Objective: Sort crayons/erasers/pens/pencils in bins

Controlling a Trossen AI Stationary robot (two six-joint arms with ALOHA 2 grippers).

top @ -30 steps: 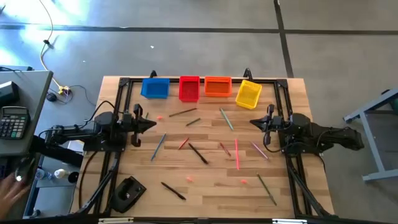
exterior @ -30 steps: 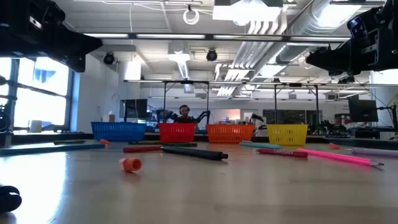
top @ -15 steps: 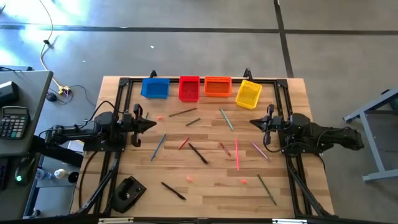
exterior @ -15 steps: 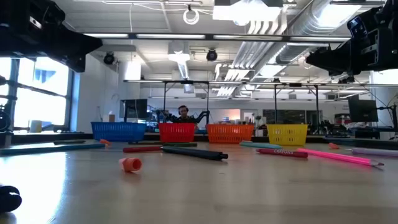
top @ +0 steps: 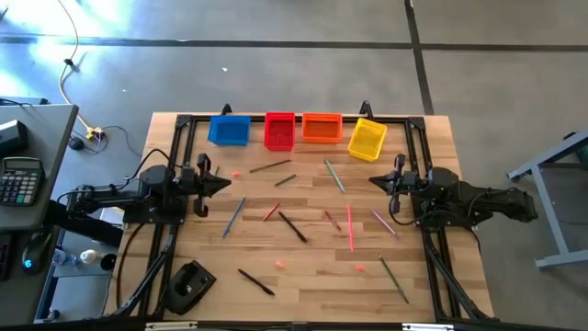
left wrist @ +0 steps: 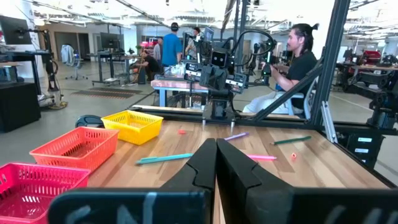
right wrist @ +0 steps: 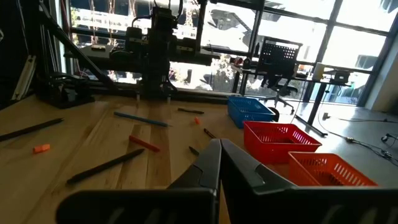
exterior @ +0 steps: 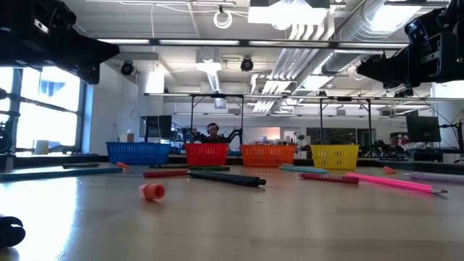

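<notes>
Four bins stand in a row at the table's far edge: blue [top: 228, 130], red [top: 279, 131], orange [top: 322, 128] and yellow [top: 367, 139]. Several thin sticks lie flat across the middle of the table, among them a black pen [top: 292, 226], a pink one [top: 350, 227] and a blue one [top: 234, 215]. Small orange erasers [top: 280, 264] [top: 360, 268] [top: 236, 173] lie between them; one eraser [exterior: 152, 191] shows close in the low view. My left gripper [top: 225, 182] [left wrist: 216, 162] is shut and level at the left edge. My right gripper [top: 374, 180] [right wrist: 220, 162] is shut at the right edge.
A black metal frame [top: 179, 165] runs along the table's sides and far edge. A black device [top: 188, 285] sits at the near left corner. A desk with a calculator [top: 20, 179] stands left of the table. People [left wrist: 298, 59] sit in the room beyond.
A blurred hand at the desk left of the table has gone out of view. Both arms and the things on the table have kept still.
</notes>
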